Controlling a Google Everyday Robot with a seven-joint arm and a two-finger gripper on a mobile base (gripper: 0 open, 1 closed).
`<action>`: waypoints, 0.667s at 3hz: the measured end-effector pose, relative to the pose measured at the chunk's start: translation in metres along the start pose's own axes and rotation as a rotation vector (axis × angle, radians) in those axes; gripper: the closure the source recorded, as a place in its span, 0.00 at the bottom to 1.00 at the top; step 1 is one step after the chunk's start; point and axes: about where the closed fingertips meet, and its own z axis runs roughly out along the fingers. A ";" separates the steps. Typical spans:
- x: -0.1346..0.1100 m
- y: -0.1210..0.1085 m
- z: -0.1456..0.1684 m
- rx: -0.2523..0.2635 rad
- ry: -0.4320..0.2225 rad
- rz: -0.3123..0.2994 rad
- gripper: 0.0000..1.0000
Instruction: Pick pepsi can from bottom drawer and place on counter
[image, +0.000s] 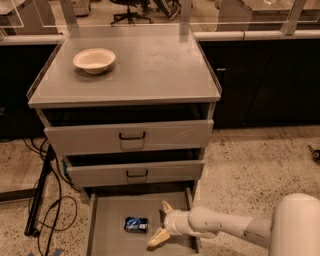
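Note:
The pepsi can (136, 224) lies on its side on the floor of the open bottom drawer (107, 235), blue with white markings. My gripper (161, 223) is inside the drawer just to the right of the can, open, its two pale fingers spread one above the other, a small gap from the can. The white arm reaches in from the lower right. The counter (150, 70) is the flat grey top of the cabinet above.
A cream bowl (94, 60) stands on the counter's far left. Two upper drawers with black handles (132, 136) are slightly open above the bottom drawer. Black cables and a stand (40, 197) lie on the floor to the left. Dark cabinets stand behind.

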 end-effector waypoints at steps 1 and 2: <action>0.028 -0.007 0.035 -0.002 -0.017 0.042 0.00; 0.028 -0.005 0.046 -0.011 -0.007 0.040 0.00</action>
